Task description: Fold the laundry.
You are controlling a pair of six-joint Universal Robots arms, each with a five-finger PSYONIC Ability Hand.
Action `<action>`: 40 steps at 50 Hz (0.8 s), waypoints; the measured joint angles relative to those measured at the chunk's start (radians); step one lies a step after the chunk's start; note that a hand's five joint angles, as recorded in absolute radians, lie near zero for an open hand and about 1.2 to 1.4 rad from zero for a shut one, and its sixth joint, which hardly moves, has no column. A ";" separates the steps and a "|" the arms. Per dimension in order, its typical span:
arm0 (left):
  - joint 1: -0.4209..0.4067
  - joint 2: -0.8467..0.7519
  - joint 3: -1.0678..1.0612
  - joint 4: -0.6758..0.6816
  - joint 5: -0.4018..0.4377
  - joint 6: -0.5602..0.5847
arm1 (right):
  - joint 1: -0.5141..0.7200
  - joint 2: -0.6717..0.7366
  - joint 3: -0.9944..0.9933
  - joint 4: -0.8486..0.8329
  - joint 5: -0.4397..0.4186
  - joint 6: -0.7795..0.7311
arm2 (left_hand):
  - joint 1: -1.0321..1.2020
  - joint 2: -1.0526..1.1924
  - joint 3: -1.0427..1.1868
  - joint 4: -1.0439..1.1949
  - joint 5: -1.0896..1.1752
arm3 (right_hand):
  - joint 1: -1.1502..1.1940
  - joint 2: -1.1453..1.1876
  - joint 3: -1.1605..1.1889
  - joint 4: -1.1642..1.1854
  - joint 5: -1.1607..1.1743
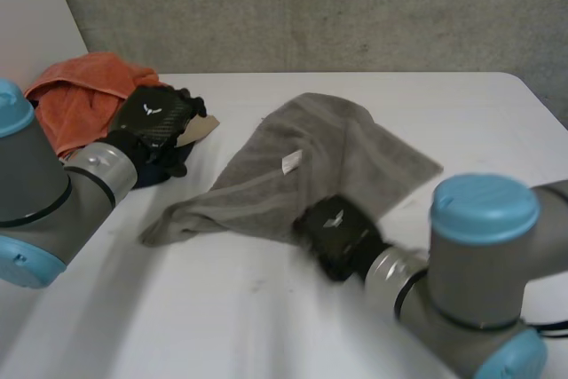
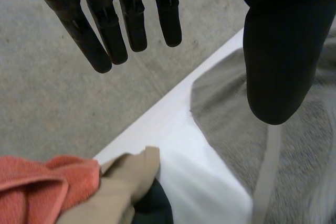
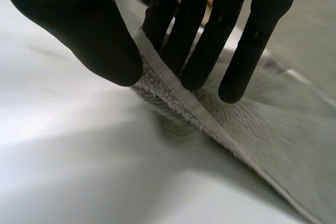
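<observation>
Lying crumpled on the table (image 1: 222, 317), the towel (image 1: 328, 153) is pinched at its near hem by the right hand (image 1: 342, 235), the left hand (image 1: 158, 117) is held uncurled and empty beside the towel, and the hem could be lost if pulled sharply.

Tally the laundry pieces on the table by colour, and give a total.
Grey towel: 1
Orange cloth: 1
Tan cloth: 1
Dark cloth: 1
Total: 4
</observation>
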 measured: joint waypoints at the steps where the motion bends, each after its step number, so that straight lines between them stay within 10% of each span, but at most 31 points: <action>1: -0.002 0.000 0.006 -0.003 0.001 0.000 | 0.012 -0.001 0.005 0.009 -0.014 0.004 | -0.003 -0.005 0.000 0.000 -0.003 | 0.000 0.000 0.000 0.000 0.000; 11: -0.079 -0.032 0.116 -0.087 0.077 0.068 | -0.013 -0.118 0.039 0.134 -0.058 0.032 | -0.021 -0.027 -0.023 -0.020 -0.024 | -0.816 -0.845 -0.876 -0.884 -0.886; 25: -0.179 -0.229 0.295 -0.344 0.046 0.337 | -0.279 -0.237 0.048 0.207 -0.028 0.030 | 0.126 0.120 0.121 0.141 0.147 | -0.818 -0.845 -0.890 -0.889 -0.899; 40: -0.110 -0.377 0.339 -0.177 0.084 0.233 | -0.390 -0.104 0.060 0.211 -0.046 -0.074 | 0.120 0.118 0.119 0.134 0.140 | -0.818 -0.845 -0.890 -0.889 -0.900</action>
